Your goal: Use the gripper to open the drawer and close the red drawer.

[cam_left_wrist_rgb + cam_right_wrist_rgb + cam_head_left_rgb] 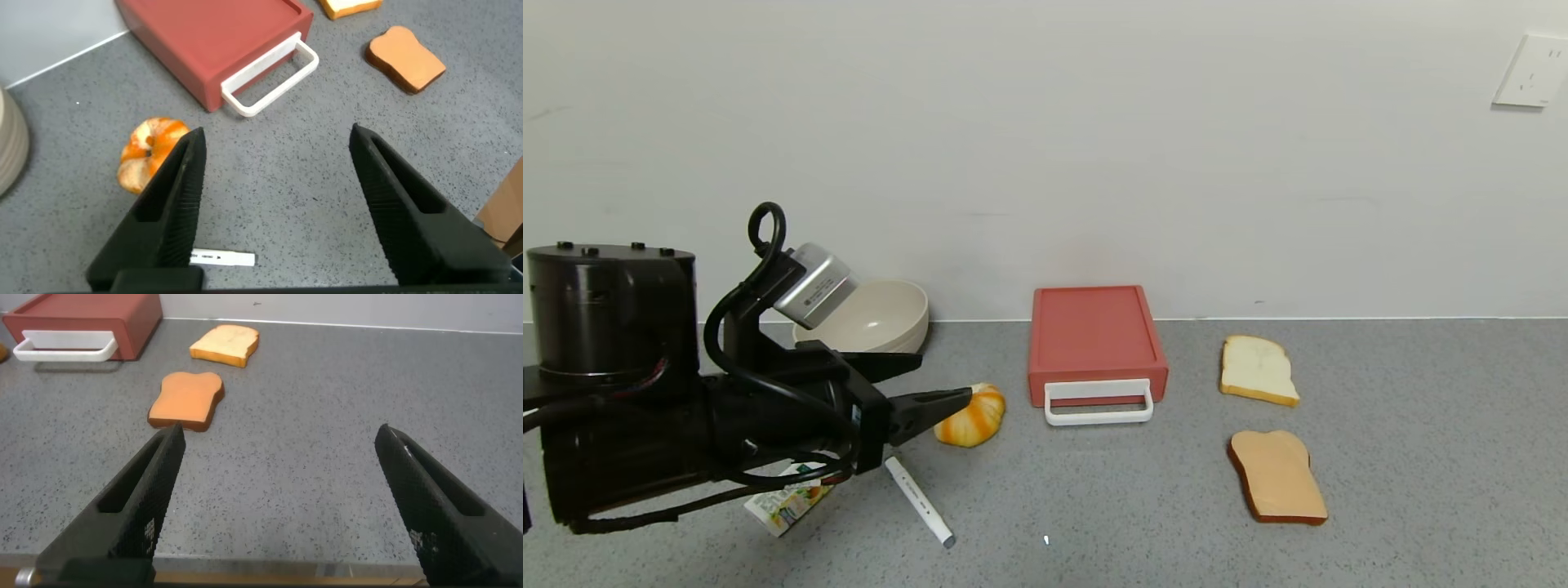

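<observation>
Two spread jaws on the left gripper point(931, 390) point toward the drawer point(1094, 339); its white handle point(1098, 402) lies ahead, offering grip. Right gripper point(278, 502) idles, jaws apart.

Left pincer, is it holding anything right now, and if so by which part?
Nothing is held. The left pincer is open above the grey counter, short of the coral-red plastic drawer box and its white loop handle. The right pincer is open and empty too.
</observation>
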Controlling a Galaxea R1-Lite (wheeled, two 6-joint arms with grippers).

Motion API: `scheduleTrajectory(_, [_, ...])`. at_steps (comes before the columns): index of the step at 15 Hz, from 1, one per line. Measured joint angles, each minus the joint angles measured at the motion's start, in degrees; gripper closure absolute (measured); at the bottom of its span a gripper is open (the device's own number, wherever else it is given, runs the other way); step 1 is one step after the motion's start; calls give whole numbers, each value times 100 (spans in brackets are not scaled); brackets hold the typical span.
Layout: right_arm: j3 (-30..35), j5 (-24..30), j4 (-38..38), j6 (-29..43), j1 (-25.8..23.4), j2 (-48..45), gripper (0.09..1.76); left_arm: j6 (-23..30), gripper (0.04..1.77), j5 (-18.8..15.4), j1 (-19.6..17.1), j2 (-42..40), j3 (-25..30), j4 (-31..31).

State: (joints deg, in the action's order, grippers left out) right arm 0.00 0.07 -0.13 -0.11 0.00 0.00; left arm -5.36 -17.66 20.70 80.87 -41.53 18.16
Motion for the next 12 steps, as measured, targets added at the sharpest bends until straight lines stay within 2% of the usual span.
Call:
scheduleTrajectory(4, [0, 0, 0, 6, 0, 0, 14, -22, 34, -2, -157, -321, 544, 728])
scheduleTrajectory(7, [0, 2, 0, 9, 0, 0, 14, -52, 26, 63, -194, -761, 926, 798])
scheduleTrajectory(12, [0, 0, 0, 6, 0, 0, 14, -108, 18, 802, -262, -1702, 1367, 575])
